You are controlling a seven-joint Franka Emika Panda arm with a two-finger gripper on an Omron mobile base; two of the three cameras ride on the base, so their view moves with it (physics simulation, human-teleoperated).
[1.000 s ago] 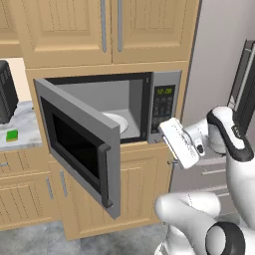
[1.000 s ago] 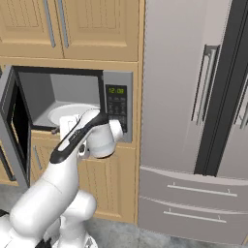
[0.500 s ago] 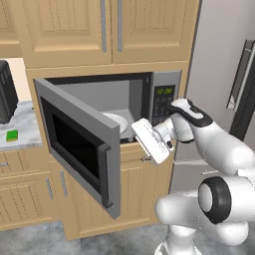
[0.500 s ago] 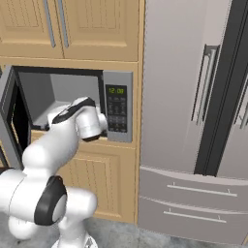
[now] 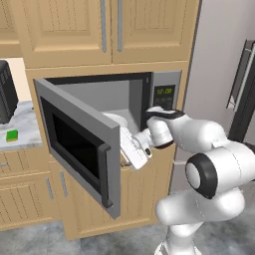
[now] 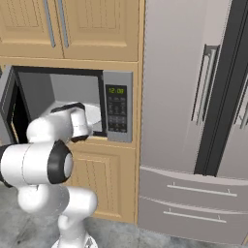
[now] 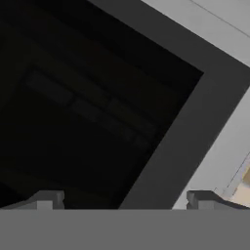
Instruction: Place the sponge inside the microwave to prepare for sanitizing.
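Green and small, the sponge (image 5: 12,135) lies on the pale worktop (image 5: 25,134) at the far left of the left base view, just in front of a black toaster oven (image 5: 7,92) and well apart from the arm. Grey stainless steel frames the microwave (image 5: 167,84), built into the wooden cabinetry between upper cupboards (image 5: 74,30) and a lower cupboard (image 5: 22,199). Its door (image 5: 74,149) with the black window stands swung wide to the left, and a white round plate (image 5: 117,120) sits inside the cavity. Green digits glow on the keypad panel (image 6: 116,109). The white arm bends in front of the opening, and its end effector (image 5: 130,151) sits just behind the door's free edge, near the cavity's lower front. In the hand view the two dark fingertips (image 7: 46,199) stand far apart at the bottom, nothing between them, facing the door's dark window (image 7: 83,107) close up. A tall steel refrigerator (image 6: 193,121) stands to the right of the microwave.
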